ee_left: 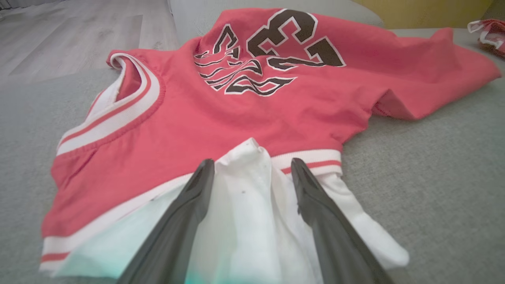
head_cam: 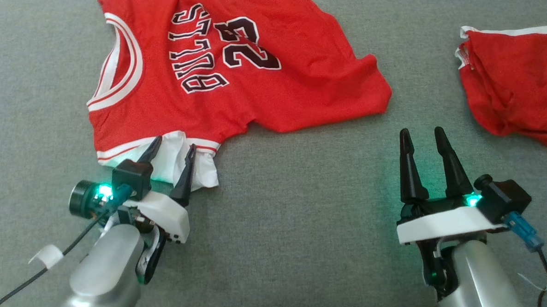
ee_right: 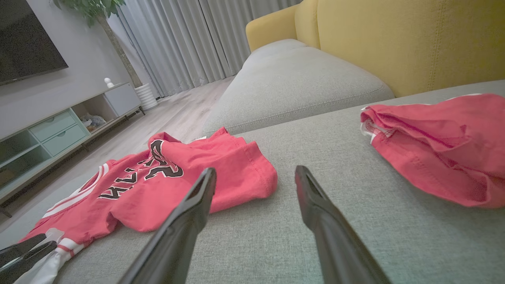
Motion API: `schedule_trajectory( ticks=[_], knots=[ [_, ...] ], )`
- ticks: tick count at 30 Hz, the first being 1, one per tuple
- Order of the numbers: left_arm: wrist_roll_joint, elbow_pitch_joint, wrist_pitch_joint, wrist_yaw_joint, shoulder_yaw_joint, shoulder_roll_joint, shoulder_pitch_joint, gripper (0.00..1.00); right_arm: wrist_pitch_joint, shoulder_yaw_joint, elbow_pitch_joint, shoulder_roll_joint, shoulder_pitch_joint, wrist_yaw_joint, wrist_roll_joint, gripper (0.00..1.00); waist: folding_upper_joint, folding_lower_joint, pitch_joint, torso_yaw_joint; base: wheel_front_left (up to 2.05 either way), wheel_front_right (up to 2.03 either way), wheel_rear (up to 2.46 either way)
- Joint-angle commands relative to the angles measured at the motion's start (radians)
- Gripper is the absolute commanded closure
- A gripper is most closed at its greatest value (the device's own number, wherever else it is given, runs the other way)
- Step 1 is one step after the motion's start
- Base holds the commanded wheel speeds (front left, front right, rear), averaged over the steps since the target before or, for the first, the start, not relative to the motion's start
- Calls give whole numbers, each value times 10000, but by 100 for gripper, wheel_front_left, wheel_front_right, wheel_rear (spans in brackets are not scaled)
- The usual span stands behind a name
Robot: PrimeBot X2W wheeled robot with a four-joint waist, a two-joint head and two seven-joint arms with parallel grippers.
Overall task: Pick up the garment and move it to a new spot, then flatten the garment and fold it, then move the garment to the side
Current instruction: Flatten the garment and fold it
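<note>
Garment, item 1: red jersey (head_cam: pixel 222 63), black lettering and no., lying crumpled on grey sofa cushion (head_cam: pixel 298 210), upper left of head view. One side is bunched twd centre, and white lining (head_cam: pixel 169 165) spills out past the near striped trim. Item 2: second red garment (head_cam: pixel 512 85), heaped far right, well apart from item 1. L gripper (head_cam: pixel 174 142): jaws wide, nothing clamped, fingers straddling the white lining right at the trim. R gripper (head_cam: pixel 421 130): jaws wide, empty, over bare cushion betw the two items. Step as I read it: first pick-up, grip not yet made. Handling notes: I'd push L fingers deeper so they close on trim plus lining, not lining alone, since a thin single layer prob slips or pulls inside-out. I'd bring R to the bunched corner for a 2-pt lift, keeping clear of item 2.
</note>
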Motion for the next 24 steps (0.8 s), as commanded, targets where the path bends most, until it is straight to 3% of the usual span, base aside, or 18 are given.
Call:
schedule_trajectory(
  ticks=[1, 4, 6, 7, 14, 24],
  knots=[
    [-27, -134, -97, 0, 251, 128, -389, 0, -65, 212, -384, -8, -243, -7, 53, 0, 0, -2, -9, -17, 0, 0, 0],
    [-38, 180, -115, 198, 299, 72, -459, 0, -65, 193, -358, -8, -250, -7, 59, 0, 0, -2, -58, -13, 0, 0, 0],
    [-63, 329, -173, 243, 317, 39, -504, 79, -65, 157, -338, -8, -248, -7, 53, 0, 0, -2, -106, 33, 0, 0, 0],
    [-79, 377, -222, 245, 324, 23, -530, 100, -65, 151, -333, -8, -246, -7, 38, 0, 0, -2, -130, 70, 0, 0, 0],
    [-252, 233, -959, 482, 618, -47, -293, 100, -65, 140, -230, -8, -150, -7, 26, 0, 0, -2, -545, 384, 0, 0, 0],
    [-430, -1047, -1330, 1083, 1476, 178, 1010, 100, -65, 202, -12, -8, 138, -7, -59, 0, 0, -2, -1359, 1095, 0, 0, 0]
  ],
)
